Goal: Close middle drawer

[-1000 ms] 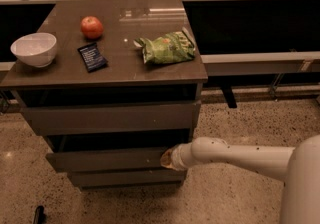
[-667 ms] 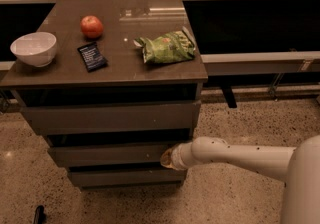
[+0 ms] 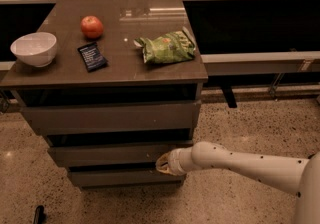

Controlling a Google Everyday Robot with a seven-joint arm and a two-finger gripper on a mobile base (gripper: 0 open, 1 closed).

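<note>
The middle drawer [image 3: 107, 154] is a wide grey-brown handleless front in the cabinet, between a taller upper drawer front [image 3: 110, 117] and a lower drawer front [image 3: 120, 177]. It stands out only slightly, with a dark gap above it. My gripper [image 3: 163, 163] is at the end of my white arm, which reaches in from the right. It is backing off from the right end of the middle drawer's front.
On the cabinet top [image 3: 120, 68] lie a white bowl [image 3: 34, 48], a red apple [image 3: 92, 26], a dark packet [image 3: 92, 57] and a green chip bag [image 3: 167, 47]. A speckled floor surrounds the cabinet. A ledge and rail run behind it.
The middle drawer front has moved back toward the cabinet, and my gripper has drawn back from it.
</note>
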